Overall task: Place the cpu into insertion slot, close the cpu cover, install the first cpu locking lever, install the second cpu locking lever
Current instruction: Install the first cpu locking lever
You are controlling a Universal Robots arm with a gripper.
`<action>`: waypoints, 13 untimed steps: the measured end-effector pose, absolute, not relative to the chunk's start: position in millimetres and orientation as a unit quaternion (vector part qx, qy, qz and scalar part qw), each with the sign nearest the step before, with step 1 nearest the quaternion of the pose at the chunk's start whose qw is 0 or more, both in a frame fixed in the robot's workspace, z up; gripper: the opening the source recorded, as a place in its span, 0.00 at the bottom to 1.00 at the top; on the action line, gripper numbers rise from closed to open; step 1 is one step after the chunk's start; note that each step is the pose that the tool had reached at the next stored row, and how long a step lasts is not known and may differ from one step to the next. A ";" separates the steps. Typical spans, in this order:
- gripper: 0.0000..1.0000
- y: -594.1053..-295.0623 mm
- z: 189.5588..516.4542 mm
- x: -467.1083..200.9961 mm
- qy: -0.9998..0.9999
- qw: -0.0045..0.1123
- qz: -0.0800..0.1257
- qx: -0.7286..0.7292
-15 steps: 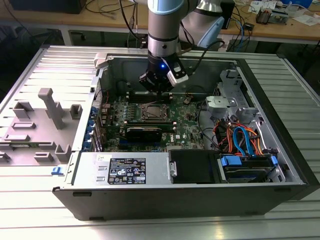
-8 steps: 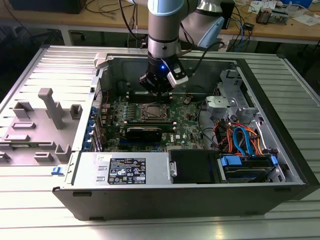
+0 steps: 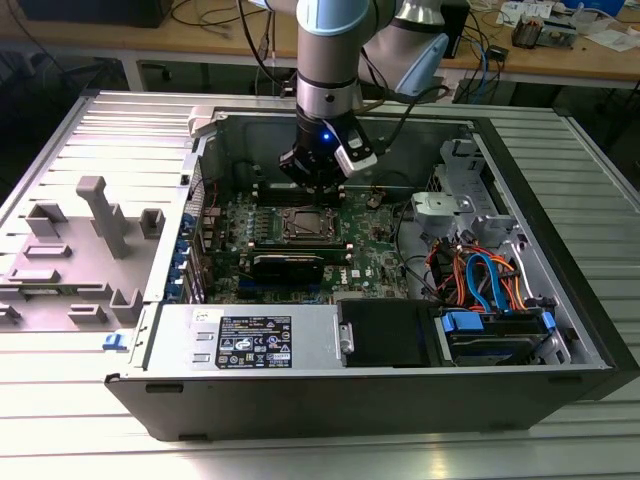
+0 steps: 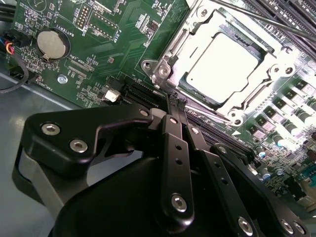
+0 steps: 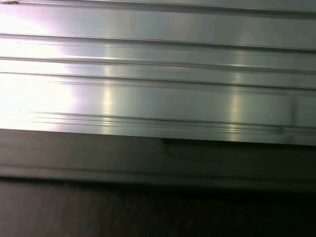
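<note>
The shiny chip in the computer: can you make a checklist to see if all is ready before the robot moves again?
1. cpu lying in the insertion slot: ok.
2. cpu cover down over the chip: ok.
3. Locking levers latched: cannot tell.
4. gripper empty, fingers together: ok.
5. Gripper beside the socket, not on the chip: ok.
6. Cables away from the socket: ok.
</note>
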State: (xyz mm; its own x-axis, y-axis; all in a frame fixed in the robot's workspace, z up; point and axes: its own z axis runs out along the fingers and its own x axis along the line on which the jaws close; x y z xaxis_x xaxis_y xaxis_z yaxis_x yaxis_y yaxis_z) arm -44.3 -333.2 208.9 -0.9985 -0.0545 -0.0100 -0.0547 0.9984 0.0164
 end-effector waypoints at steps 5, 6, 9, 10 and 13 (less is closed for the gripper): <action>0.11 -333.2 207.4 -44.0 1.000 0.005 0.008 -0.027; 0.11 -333.2 207.4 -44.0 1.000 0.005 0.008 -0.027; 0.11 -333.2 207.3 -43.9 1.000 0.005 0.008 -0.027; 0.11 -333.2 207.4 -43.9 1.000 0.005 0.008 -0.027; 0.11 -333.2 208.8 -44.0 1.000 0.005 0.008 -0.027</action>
